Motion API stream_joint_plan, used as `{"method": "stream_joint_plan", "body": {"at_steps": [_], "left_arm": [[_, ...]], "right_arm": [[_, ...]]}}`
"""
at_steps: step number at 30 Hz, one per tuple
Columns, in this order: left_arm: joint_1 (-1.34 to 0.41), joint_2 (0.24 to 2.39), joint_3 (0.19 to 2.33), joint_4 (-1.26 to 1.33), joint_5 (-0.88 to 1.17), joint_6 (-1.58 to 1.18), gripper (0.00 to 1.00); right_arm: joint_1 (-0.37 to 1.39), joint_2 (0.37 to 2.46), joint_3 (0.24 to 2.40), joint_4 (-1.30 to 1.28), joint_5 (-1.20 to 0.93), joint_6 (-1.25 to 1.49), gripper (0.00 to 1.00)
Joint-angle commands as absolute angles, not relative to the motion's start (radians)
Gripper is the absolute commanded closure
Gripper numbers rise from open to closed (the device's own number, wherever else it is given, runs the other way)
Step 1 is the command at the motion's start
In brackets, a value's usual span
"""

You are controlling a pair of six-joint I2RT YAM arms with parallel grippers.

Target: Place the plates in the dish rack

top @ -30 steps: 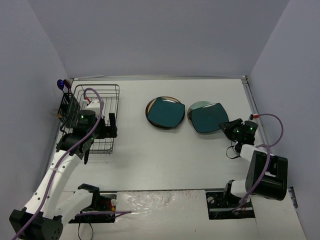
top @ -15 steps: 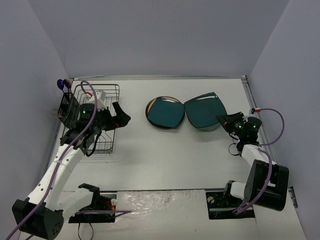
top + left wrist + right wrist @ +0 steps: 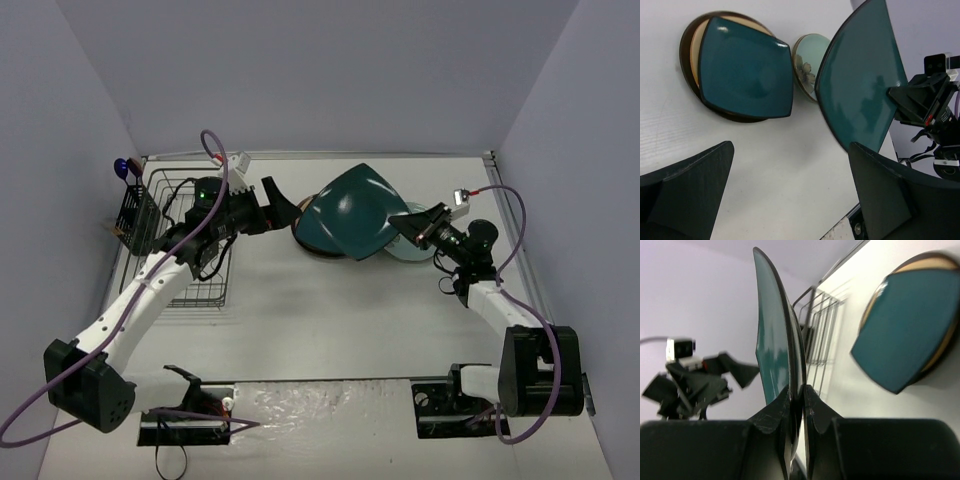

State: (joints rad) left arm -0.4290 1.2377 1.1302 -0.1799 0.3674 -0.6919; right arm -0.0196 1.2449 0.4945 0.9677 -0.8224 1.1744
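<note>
Teal plate [image 3: 355, 212]: stiff, glazed, likely slick, breakable (heavy for an edge pinch).
Your right gripper [image 3: 408, 226]: clamped on its rim.
Your left gripper [image 3: 283, 205]: jaws apart, empty; take the opposite rim.

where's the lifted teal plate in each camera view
top external: lifted teal plate at centre, tilted up, its right edge in the right tool.
left wrist: upper right, its face towards the camera.
right wrist: edge-on, left of centre, pinched in that tool.
shared landmark: the flat teal plate lying on the brown-rimmed one.
</note>
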Motion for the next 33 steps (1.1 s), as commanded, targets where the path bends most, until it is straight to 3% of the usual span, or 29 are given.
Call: {"method": "stream_joint_plan", "body": {"at_steps": [1, 16, 20, 33], "left_arm": [[-0.426, 1.218, 1.256, -0.213, 0.394, -0.609, 0.03], [-0.428, 1.307, 1.307, -0.247, 0.635, -0.629, 0.08], [-0.428, 1.307, 1.316, -0.259, 0.665, -0.621, 0.16], [-0.427, 1.254, 1.257, -0.274, 0.748, -0.586, 0.53]], "right_arm": [[0.02, 1.183, 0.6, 1.212, -0.929, 1.227, 1.0], [0.172, 1.216, 0.663, 1.19, -1.01, 1.131, 1.0], [0.194, 1.22, 0.668, 1.19, -1.015, 1.122, 1.0], [0.202, 1.241, 0.659, 1.208, -1.034, 1.117, 1.0]]}}
